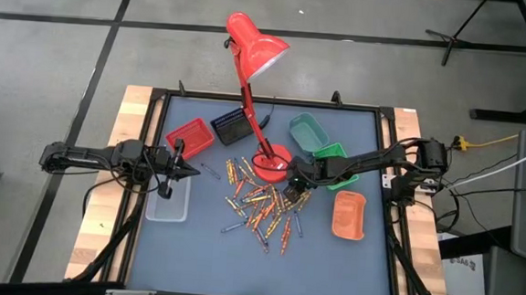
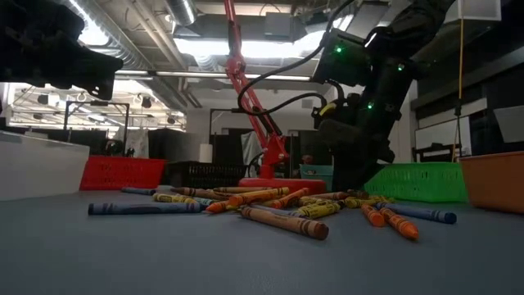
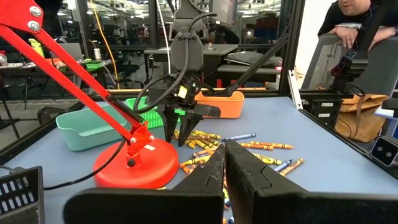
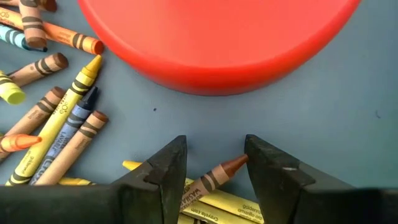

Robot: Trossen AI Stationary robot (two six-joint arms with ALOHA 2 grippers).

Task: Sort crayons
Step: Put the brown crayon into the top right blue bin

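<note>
Right claw [image 4: 216, 163] open astride brown crayon [image 4: 214, 177], maybe touching.

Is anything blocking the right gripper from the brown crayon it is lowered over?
Nothing visible. The right gripper is open, with the brown crayon lying between its fingers. The red lamp base sits just beyond, apart from the crayon. Yellow crayons lie against it underneath.

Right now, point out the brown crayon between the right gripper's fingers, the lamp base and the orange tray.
brown crayon [image 4: 219, 175], right wrist view, on its paper wrapper near the tip.
lamp base [image 4: 217, 43], right wrist view, on the red disc's top.
orange tray [image 1: 348, 214], high view, on its floor.
</note>
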